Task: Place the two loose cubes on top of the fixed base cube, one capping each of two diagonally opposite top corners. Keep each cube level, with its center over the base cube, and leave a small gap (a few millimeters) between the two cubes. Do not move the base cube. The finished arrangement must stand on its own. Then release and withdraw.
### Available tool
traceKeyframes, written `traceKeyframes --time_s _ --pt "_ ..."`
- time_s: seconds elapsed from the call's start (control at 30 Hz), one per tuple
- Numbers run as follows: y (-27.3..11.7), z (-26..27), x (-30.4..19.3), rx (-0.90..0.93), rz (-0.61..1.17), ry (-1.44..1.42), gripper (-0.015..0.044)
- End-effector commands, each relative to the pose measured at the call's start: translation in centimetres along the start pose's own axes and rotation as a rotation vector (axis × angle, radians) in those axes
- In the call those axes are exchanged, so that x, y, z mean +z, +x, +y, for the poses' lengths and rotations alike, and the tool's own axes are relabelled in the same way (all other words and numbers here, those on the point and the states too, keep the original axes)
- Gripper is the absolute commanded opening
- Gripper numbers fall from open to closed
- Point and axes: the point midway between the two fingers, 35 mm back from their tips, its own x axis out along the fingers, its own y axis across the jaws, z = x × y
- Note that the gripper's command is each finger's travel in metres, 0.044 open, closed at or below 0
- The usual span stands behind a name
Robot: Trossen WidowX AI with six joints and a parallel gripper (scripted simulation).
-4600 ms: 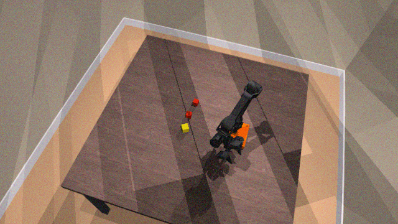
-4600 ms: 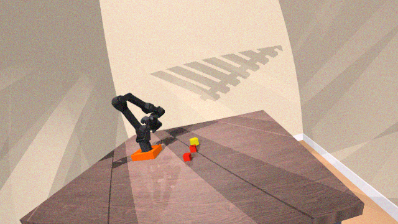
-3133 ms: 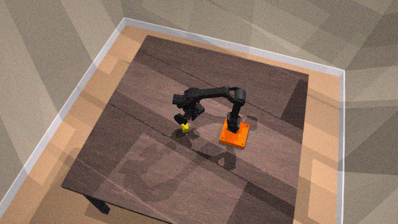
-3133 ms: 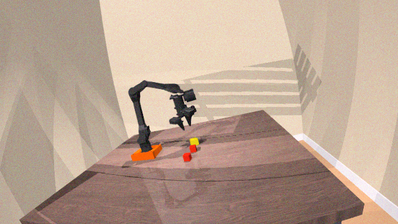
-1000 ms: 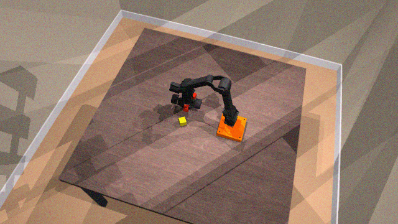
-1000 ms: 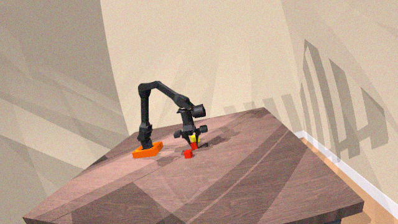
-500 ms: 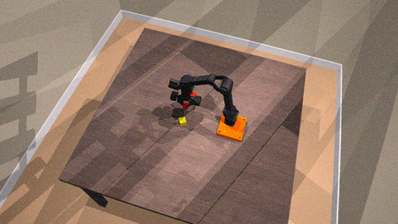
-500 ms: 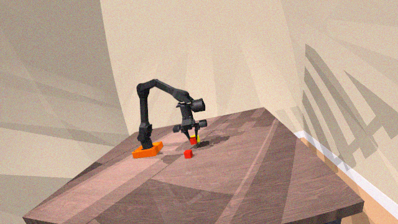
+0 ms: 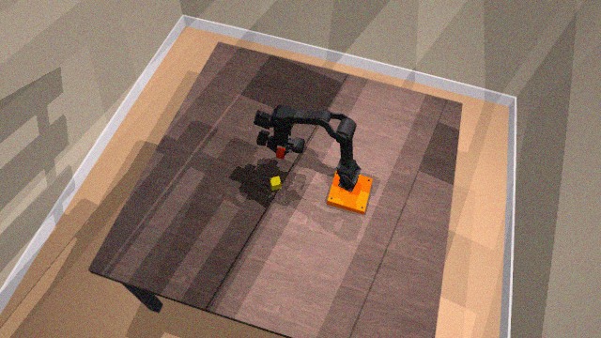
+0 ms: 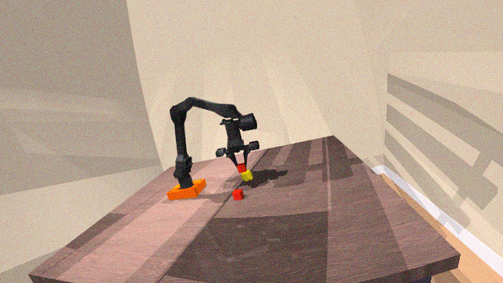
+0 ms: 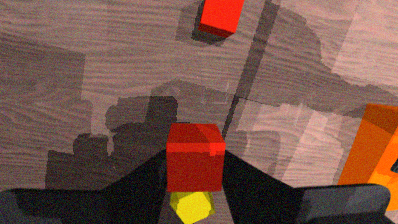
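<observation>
My gripper [image 9: 280, 150] [image 10: 241, 165] [image 11: 194, 155] is shut on a red cube [image 9: 280, 153] [image 10: 241, 168] [image 11: 195, 172] and holds it above the table, with one finger on each side. The yellow cube [image 9: 275, 183] [image 10: 247, 176] [image 11: 193, 207] stands on the table close by, partly hidden behind the held cube in the wrist view. A second red cube [image 10: 238, 195] [image 11: 221, 16] lies on the table on the other side of the gripper from the yellow cube. The arm hides it in the top view.
The arm's orange base plate [image 9: 347, 203] [image 10: 181, 193] [image 11: 362, 145] is to the right of the cubes in the top view and the wrist view. The wooden table [image 9: 291, 263] [image 10: 275, 244] carries dark shadows around the cubes.
</observation>
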Motion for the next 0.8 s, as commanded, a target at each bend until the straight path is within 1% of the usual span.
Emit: traceKeyframes --time_s 0.0,0.17,0.3,0.77 --pt "-1.3 0.0 0.1 0.007 -0.005 -0.003 0.0105" --pt "-2.9 -0.3 0.0 0.006 -0.005 -0.003 0.0105" --pt "-3.0 -0.3 -0.1 0.006 -0.005 -0.030 0.0105" --pt "-2.3 0.2 -2.5 0.006 -0.006 -0.592 0.0105"
